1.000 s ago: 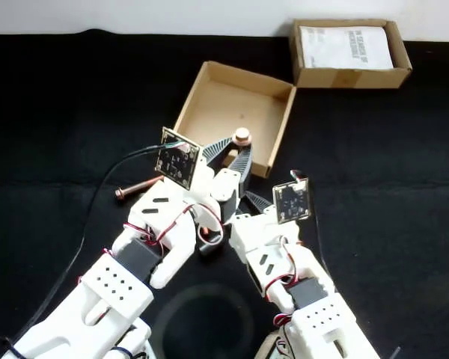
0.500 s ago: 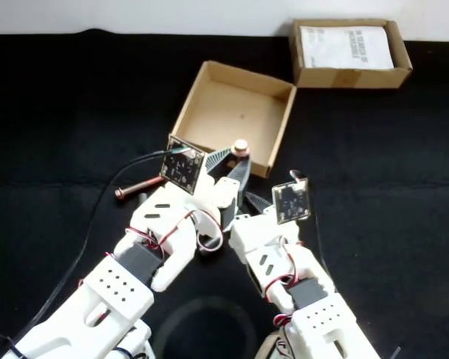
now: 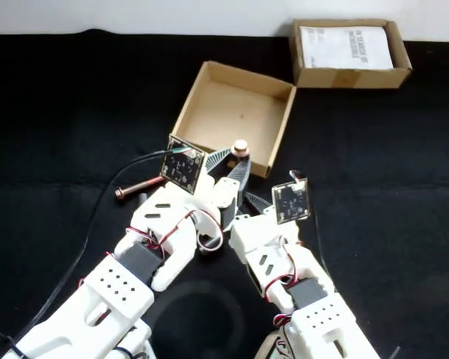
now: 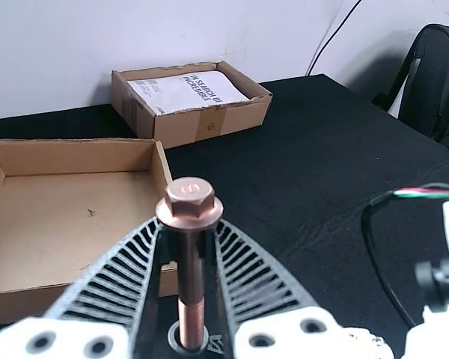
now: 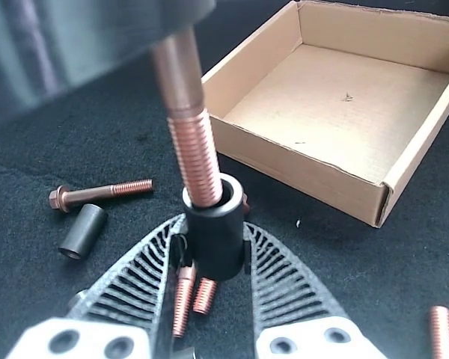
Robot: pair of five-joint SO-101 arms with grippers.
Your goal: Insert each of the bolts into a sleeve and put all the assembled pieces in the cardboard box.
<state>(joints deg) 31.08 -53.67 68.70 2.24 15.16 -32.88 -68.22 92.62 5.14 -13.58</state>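
Office-like room: black-draped table, white wall, office chair

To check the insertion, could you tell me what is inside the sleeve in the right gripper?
The copper bolt in the left gripper stands in the sleeve; the sleeve's wall hides its tip.

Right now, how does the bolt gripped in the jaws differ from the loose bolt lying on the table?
The gripped bolt stands upright, head up; the loose bolt lies flat on the black table. The gripped bolt's threaded tip sits in the mouth of a held sleeve; the loose bolt lies beside an empty sleeve, not touching it. Both are copper-coloured, hex-headed, with threaded ends.
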